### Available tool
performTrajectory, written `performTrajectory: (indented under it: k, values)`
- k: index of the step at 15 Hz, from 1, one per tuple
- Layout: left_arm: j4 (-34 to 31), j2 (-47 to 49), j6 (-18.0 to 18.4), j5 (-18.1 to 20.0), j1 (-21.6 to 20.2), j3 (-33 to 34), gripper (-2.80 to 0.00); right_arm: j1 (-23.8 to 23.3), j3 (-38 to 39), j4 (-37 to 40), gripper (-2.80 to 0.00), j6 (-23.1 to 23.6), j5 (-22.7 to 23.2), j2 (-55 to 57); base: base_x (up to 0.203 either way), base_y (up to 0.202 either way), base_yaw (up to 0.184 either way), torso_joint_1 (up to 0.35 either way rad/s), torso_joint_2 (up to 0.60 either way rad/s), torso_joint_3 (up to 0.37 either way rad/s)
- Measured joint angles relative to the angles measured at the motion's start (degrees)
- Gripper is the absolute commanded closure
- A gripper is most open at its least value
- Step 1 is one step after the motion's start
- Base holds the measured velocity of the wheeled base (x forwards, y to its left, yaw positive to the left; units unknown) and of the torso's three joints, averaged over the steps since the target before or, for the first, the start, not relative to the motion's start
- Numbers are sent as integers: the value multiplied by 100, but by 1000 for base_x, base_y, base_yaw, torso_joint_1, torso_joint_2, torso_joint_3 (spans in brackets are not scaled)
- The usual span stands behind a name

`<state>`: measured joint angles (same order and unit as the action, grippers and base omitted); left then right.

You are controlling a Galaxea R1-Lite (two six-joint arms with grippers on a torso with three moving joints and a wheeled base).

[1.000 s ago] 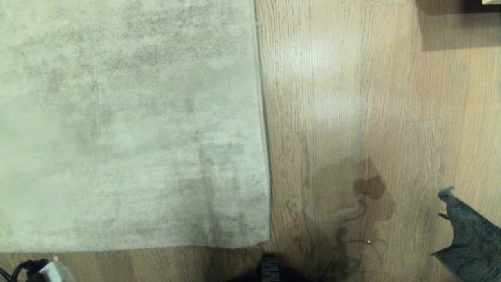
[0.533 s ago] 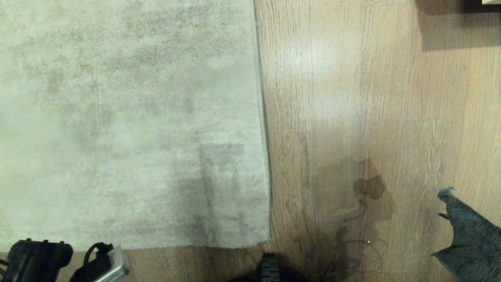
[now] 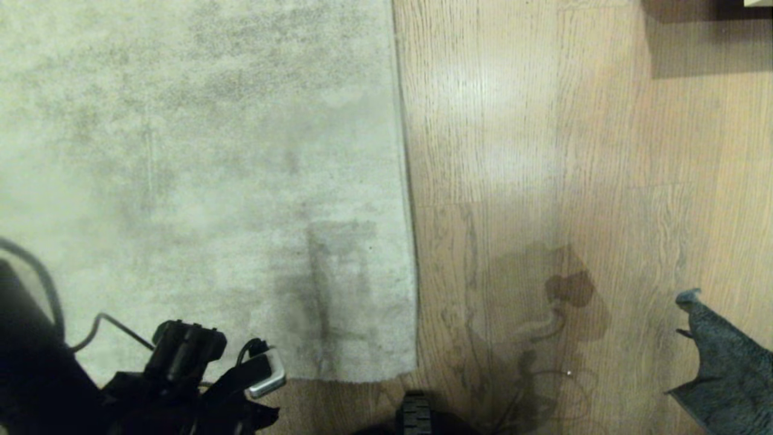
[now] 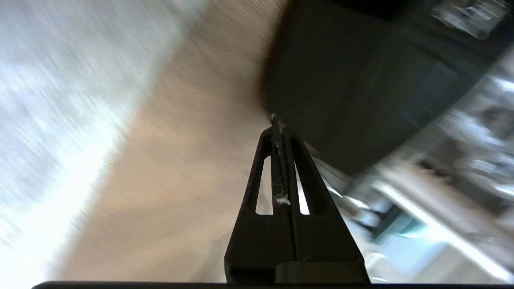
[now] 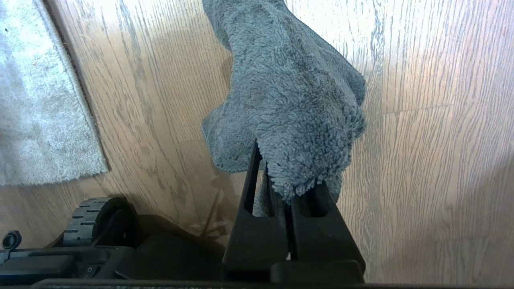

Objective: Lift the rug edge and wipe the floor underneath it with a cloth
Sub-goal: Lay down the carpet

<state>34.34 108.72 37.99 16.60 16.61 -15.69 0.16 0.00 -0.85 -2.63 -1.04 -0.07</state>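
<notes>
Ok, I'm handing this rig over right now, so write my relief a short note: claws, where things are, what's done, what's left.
Left claw: shut, empty, at the rug's near edge, low on the left of the head view.
Right claw: shut on the cloth, which hangs above the floor on the right.
Rug: lying flat, its corner near the robot's base.
Done: cloth picked up.
Left: lift the rug edge, wipe the floor under it.
</notes>
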Motion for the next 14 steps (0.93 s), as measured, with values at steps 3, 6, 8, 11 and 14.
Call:
performTrajectory:
  k: [3, 6, 8, 11, 14]
  values:
    - [103, 656, -42, -194, 550, -737, 0, 0, 0, 0, 0, 0, 0, 0, 0, 0, 0, 0, 0, 0]
    - [116, 1187, -80, -242, 938, -1521, 0, 0, 0, 0, 0, 2, 2, 0, 0, 0, 0, 0, 0, 0]
    - [123, 1435, -331, -246, 1213, -1758, 0, 0, 0, 0, 0, 1, -1, 0, 0, 0, 0, 0, 0, 0]
    - [118, 1803, -424, -296, 1520, -2046, 0, 0, 0, 1, 0, 2, 0, 0, 0, 0, 0, 0, 0, 0]
    - [275, 2113, -218, -819, 1681, -2454, 0, 0, 0, 0, 0, 0, -1, 0, 0, 0, 0, 0, 0, 0]
